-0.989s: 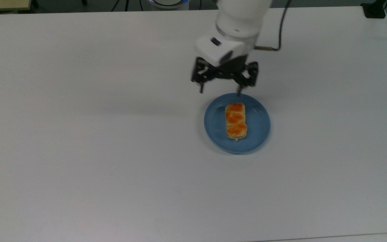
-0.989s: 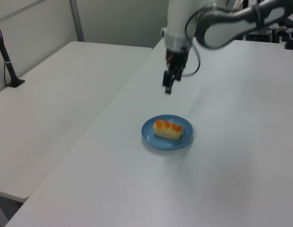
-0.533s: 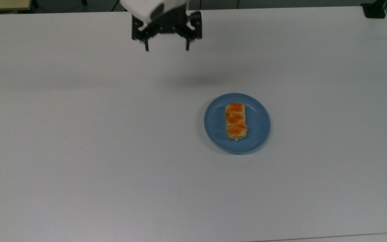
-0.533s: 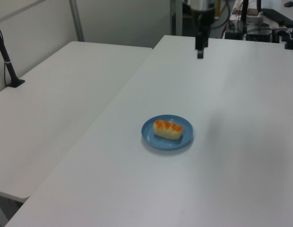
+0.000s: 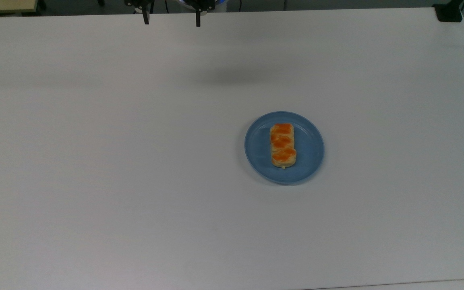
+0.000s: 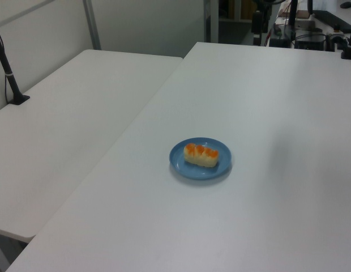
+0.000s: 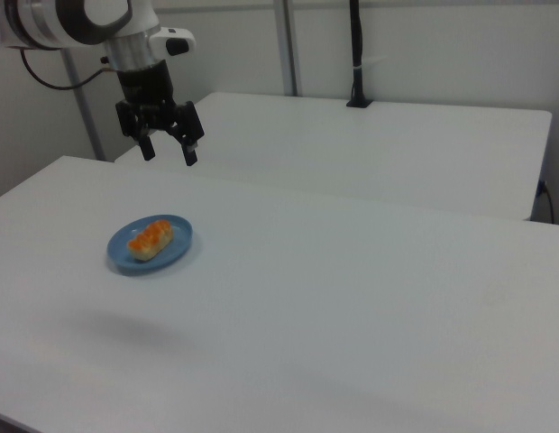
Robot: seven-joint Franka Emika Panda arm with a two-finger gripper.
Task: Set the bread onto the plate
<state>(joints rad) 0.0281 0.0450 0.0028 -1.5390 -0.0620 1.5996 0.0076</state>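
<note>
The bread point(image 5: 283, 145), a pale oblong bun with orange-brown glazed patches, lies lengthwise in the middle of the round blue plate point(image 5: 308, 158). The plate rests on the white table, right of centre in the top view. The left view shows the bread point(image 6: 201, 154) on the plate point(image 6: 180, 159) at mid-table. My gripper point(image 5: 172, 19) is open and holds nothing, far off at the top view's upper edge. In the right view the gripper point(image 7: 169, 153) hangs high above the table, beyond the bread point(image 7: 151, 238) and the plate point(image 7: 178, 248), with its fingers spread.
A second white table point(image 6: 68, 113) adjoins on the left view's left, with a black post point(image 6: 8, 73) on it. A black clamp point(image 5: 449, 12) sits at the table's far right corner in the top view. The near table edge point(image 5: 336, 284) runs along the top view's bottom.
The open gripper has pulled away from just above the plate, rising and travelling to the top view's upper left edge. Bread and plate have not moved.
</note>
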